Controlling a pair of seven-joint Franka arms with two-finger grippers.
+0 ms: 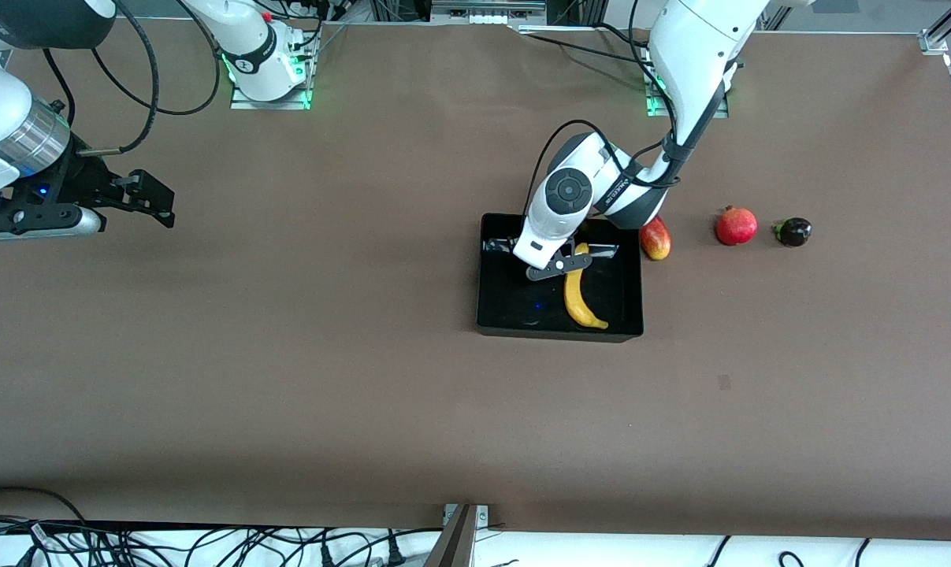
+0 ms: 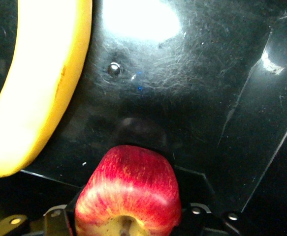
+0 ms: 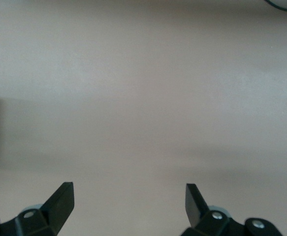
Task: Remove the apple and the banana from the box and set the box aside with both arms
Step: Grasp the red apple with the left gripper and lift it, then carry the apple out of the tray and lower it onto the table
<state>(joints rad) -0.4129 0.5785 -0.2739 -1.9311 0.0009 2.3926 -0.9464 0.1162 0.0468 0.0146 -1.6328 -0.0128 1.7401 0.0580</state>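
The black box (image 1: 514, 303) sits mid-table, toward the left arm's end. The yellow banana (image 1: 581, 298) lies inside it, and shows large in the left wrist view (image 2: 40, 88). My left gripper (image 1: 550, 272) is low inside the box beside the banana, shut on the red apple (image 2: 128, 189), which still rests on the glossy box floor (image 2: 192, 98). The left hand hides the apple in the front view. My right gripper (image 1: 156, 201) waits open and empty over bare table at the right arm's end; its jaws stand wide apart in the right wrist view (image 3: 129, 196).
A red-yellow mango (image 1: 655, 239) lies against the box's outer wall toward the left arm's end. A red pomegranate (image 1: 736, 226) and a small dark purple fruit (image 1: 793, 231) lie farther along that way. Cables run along the table edge nearest the front camera.
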